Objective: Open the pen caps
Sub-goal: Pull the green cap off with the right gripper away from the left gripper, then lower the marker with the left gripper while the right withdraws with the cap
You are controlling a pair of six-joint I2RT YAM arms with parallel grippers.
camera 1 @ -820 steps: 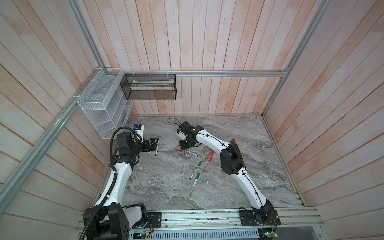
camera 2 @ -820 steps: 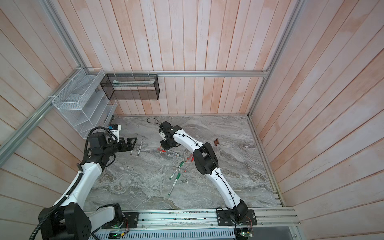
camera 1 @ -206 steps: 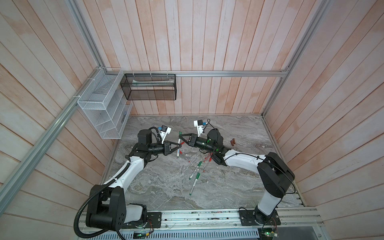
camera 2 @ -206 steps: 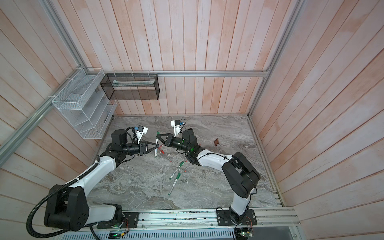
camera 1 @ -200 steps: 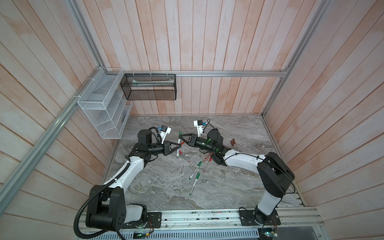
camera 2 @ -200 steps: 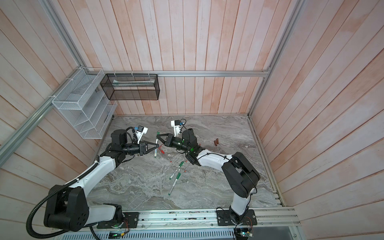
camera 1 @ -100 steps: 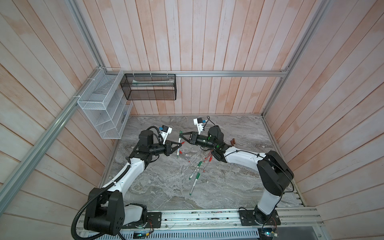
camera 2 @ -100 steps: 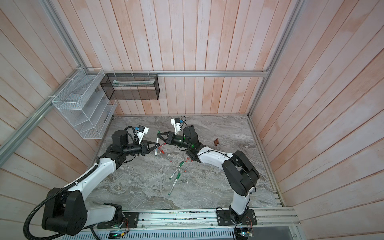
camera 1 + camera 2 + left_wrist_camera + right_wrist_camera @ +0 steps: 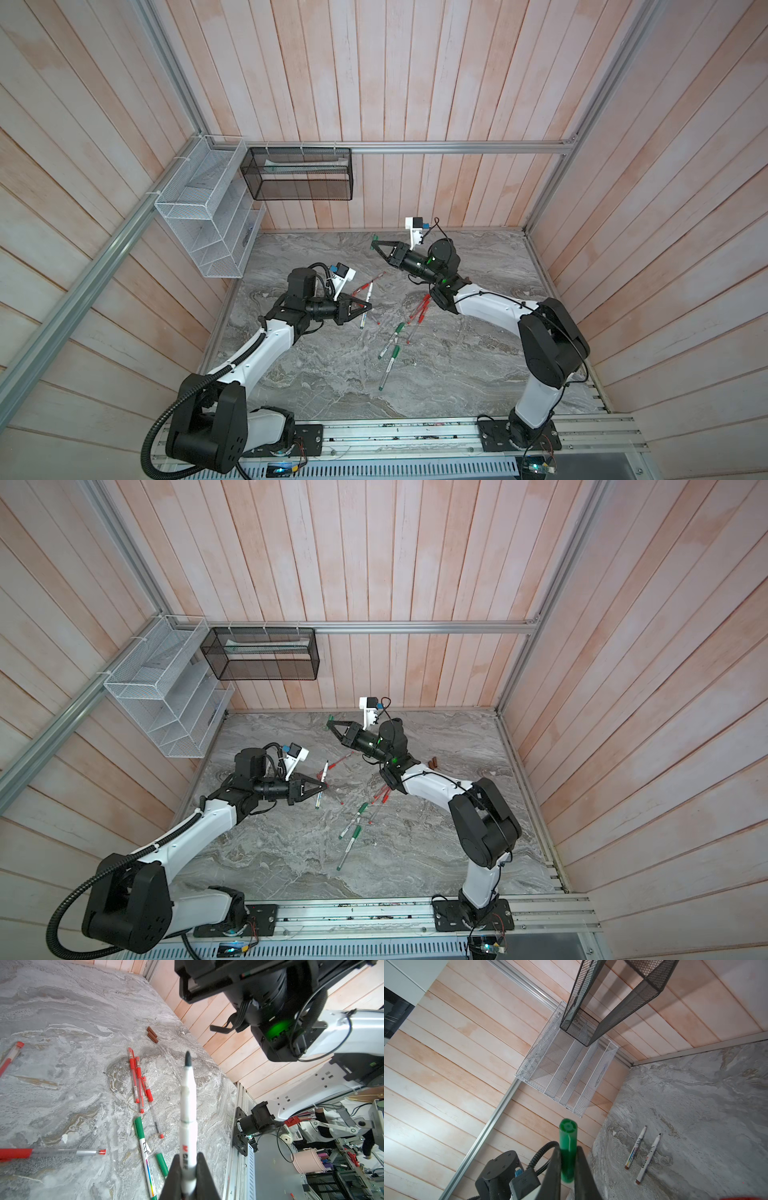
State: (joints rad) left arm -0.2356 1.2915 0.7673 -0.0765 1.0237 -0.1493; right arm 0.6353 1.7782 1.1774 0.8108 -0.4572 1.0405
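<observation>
**Foreground, lower centre of both top views.** Two green-capped markers (image 9: 395, 352) lie on the marble table (image 9: 316, 386) with their caps on. Just beyond them is a cluster of red pens (image 9: 420, 308), with caps fitted as far as can be told.

**Left of centre.** The left gripper (image 9: 369, 307) is closed narrowly on a white marker barrel (image 9: 188, 1105). The left wrist view shows the barrel's dark tip bare and pointing away from the jaws. There is no cap on it.

**Further back, upper centre.** The right gripper (image 9: 375, 246) is raised clear of the table. It pinches a green cap (image 9: 568, 1147) between nearly closed jaws, with the cap's closed end pointing outward.

**Change noted.** A second ago the two grippers met tip to tip over mid-table, both on the one marker. They now stand well apart, the barrel with the left and the cap with the right. Judgement: the cap has come off cleanly and this marker is done.

**Far side.** At right of a top view, brown caps (image 9: 433, 762) lie loose on the table. The right wrist view shows two uncapped markers (image 9: 636, 1147) lying side by side on the table. Judgement: those items look finished.

**Outstanding.** Both held parts need setting down. The green-capped markers and red pens appear to be unopened.
</observation>
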